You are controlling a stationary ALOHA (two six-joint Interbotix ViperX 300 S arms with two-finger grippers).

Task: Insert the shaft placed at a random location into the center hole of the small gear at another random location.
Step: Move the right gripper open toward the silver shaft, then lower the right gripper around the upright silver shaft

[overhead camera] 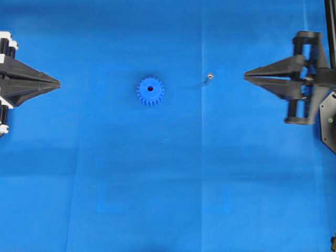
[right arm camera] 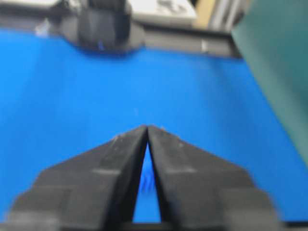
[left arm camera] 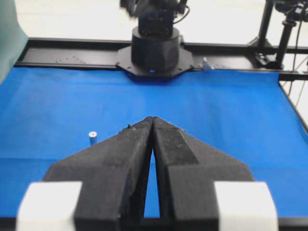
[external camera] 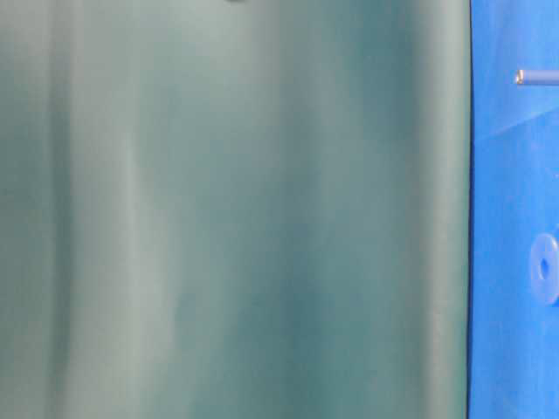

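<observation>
The small gear (overhead camera: 150, 92), bright blue and toothed, lies flat on the blue mat left of centre, its dark center hole (overhead camera: 150, 88) facing up. The shaft (overhead camera: 208, 77), a tiny silver pin, sits on the mat to the gear's right. My left gripper (overhead camera: 59, 83) is at the far left, shut and holding nothing, well away from the gear. My right gripper (overhead camera: 245, 76) is shut and holds nothing, a short way right of the shaft. In the left wrist view the shaft (left arm camera: 93, 137) stands left of the shut fingertips (left arm camera: 152, 118). The blurred right wrist view shows gear teeth (right arm camera: 148, 180) through the gap behind the touching tips (right arm camera: 147, 126).
A blue mat (overhead camera: 168, 184) covers the table. A green curtain (external camera: 236, 209) fills most of the table-level view, with the shaft (external camera: 524, 77) and gear (external camera: 546, 266) at its right edge. The opposite arm's black base (left arm camera: 155, 48) stands at the mat's far side.
</observation>
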